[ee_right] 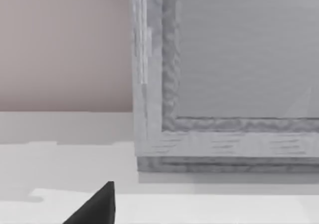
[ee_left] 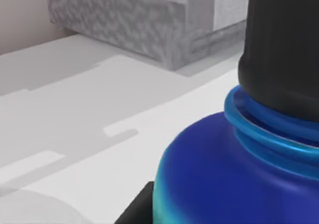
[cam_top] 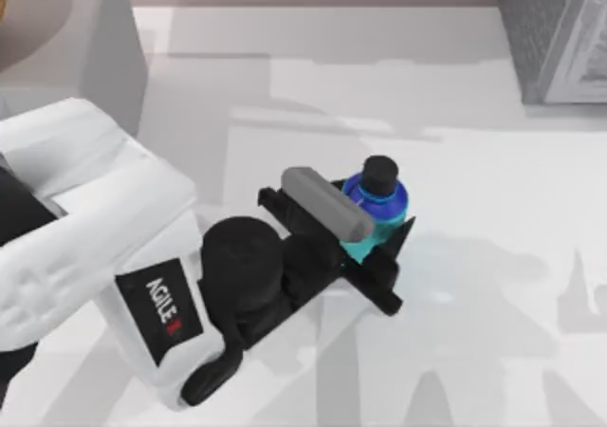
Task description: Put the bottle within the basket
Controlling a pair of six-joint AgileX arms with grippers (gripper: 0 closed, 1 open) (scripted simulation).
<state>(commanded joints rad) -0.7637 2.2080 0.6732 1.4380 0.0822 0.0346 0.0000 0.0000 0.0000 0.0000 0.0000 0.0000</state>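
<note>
The bottle (cam_top: 377, 197) has a cyan-teal body, a dark blue shoulder and a black round cap. It stands upright between the fingers of my left gripper (cam_top: 379, 220), near the middle of the table, and the gripper is shut on its body. In the left wrist view the bottle (ee_left: 224, 174) is very close, with its cap at the picture's edge. The grey textured box (cam_top: 555, 38) stands at the back right of the table, apart from the bottle. The box (ee_left: 124, 20) also lies beyond the bottle in the left wrist view. My right gripper (ee_right: 97, 206) faces the box's wall (ee_right: 224, 84).
A pale grey block (cam_top: 104, 38) stands at the back left of the white table (cam_top: 493, 332). My left arm's white body (cam_top: 85, 228) covers the left side. Open tabletop lies between the bottle and the grey textured box.
</note>
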